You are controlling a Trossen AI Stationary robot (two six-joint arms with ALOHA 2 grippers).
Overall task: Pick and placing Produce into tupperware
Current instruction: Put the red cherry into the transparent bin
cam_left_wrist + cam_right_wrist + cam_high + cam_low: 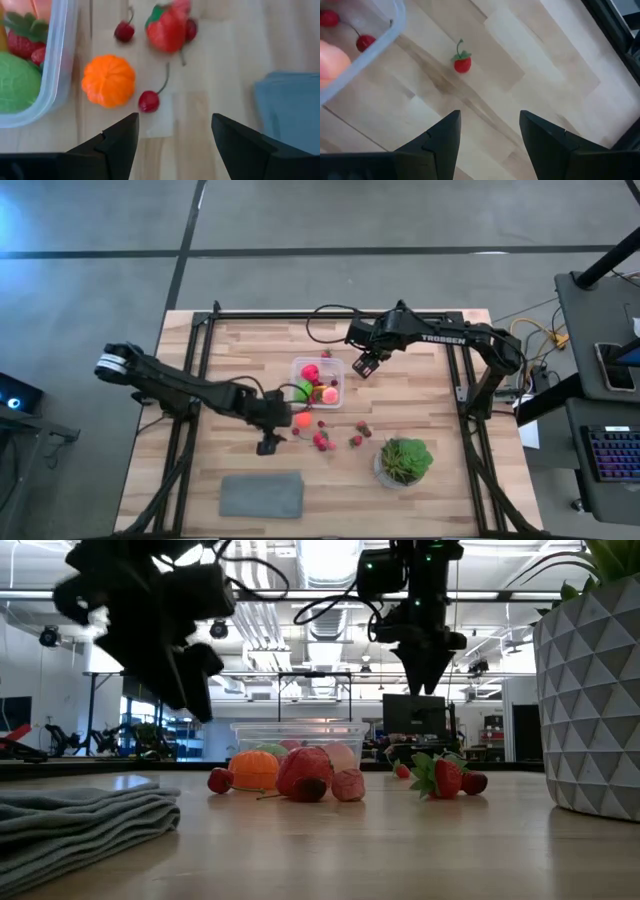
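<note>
**Inspector:** Nearest the low camera lies the folded grey cloth (pixel 85 815), at the worktop's near edge, left of centre. At the near right stands a white faceted planter (pixel 590 705) with a leafy green plant (pixel 404 458).

**Clerk:** And the tupperware?

**Inspector:** Clear tupperware (pixel 337 367) sits about mid-worktop, slightly toward the far edge. Inside it: a lime-green fruit (pixel 17 82), a pink-peach piece (pixel 329 393), a red piece (pixel 310 372), a strawberry (pixel 20 42) and cherries (pixel 365 42).

**Clerk:** Produce outside it?

**Inspector:** An orange fruit (pixel 108 80) rests on the wood just beside the box's near-left corner, not touching the wall as far as the left wrist view shows. A stemmed cherry (pixel 148 101) lies just beside it. Toward the near edge sit a larger red fruit (pixel 166 30) and another cherry (pixel 124 31). More strawberries (pixel 360 432) lie scattered between the box and the planter. One small strawberry (pixel 462 63) lies alone beyond the box's far side.

**Clerk:** Grippers?

**Inspector:** Left gripper (pixel 172 137) hangs above the worktop by the orange fruit, fingers spread wide, holding nothing. Right gripper (pixel 489 132) hangs over bare wood beside the box's far-right corner, fingers likewise parted and empty.
</note>
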